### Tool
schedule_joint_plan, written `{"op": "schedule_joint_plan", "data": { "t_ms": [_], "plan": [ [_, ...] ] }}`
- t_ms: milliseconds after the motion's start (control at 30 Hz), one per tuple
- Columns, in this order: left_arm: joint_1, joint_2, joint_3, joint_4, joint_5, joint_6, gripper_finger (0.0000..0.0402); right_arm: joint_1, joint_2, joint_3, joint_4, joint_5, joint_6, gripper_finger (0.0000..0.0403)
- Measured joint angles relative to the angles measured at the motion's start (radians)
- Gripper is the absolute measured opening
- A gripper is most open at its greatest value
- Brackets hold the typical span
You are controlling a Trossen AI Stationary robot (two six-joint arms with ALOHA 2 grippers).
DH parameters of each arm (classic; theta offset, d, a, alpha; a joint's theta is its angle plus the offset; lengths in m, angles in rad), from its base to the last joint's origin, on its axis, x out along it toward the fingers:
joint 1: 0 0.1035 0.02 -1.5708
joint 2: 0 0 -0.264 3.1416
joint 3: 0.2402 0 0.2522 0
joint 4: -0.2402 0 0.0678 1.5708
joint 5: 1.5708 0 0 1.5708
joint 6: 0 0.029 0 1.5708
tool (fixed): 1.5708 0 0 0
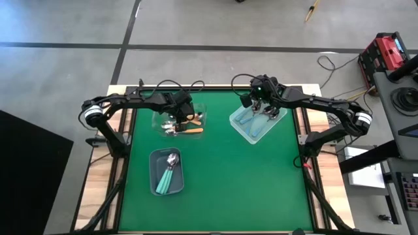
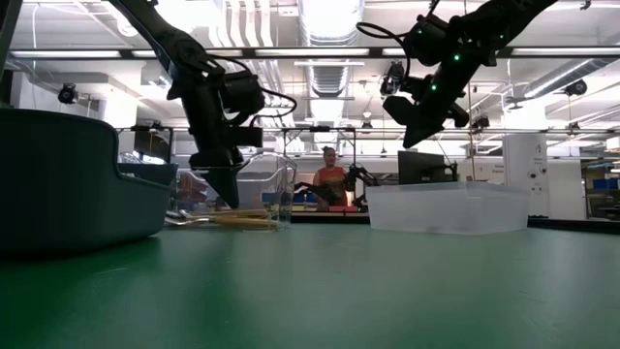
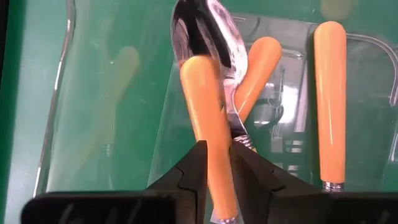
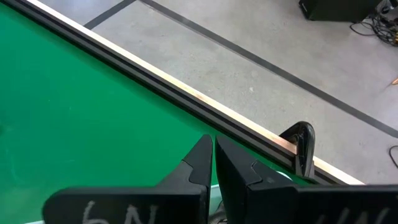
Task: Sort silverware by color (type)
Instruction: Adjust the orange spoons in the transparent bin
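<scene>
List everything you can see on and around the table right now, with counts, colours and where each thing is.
Table: one, green top, wooden side rails.
Clear bin: one, far left of the table, under the left gripper.
Orange spoons: at least three, in the clear bin; exact count hidden by the arm.
Grey bin: one, near left of the table.
Teal spoons: a few, lying in the grey bin.
Pale bin: one, translucent, far right of the table.
Blue spoons: a few, in the pale bin; count unclear.
Person: one, red top, in the room beyond the table.
Left gripper: dark, down in the clear bin, shut on an orange spoon.
Right gripper: dark, shut and empty, above the pale bin.
</scene>
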Motion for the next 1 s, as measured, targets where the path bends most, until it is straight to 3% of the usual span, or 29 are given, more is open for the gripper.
{"op": "schedule_joint_plan", "data": {
  "t_ms": [633,833,1000],
  "plan": [
    [0.000,-0.087,0.002,-0.036,0.024,-0.095,0.0062,0.000,0.000,0.000,0.000,0.000,0.008,0.0013],
    [-0.002,-0.085,0.002,-0.070,0.128,-0.149,0.0062,0.000,0.000,0.000,0.000,0.000,0.008,0.0013],
    [-0.011,-0.074,0.002,-0.097,0.141,-0.201,0.0062,0.000,0.000,0.000,-0.001,0.000,0.008,0.0013]
  ]
}}
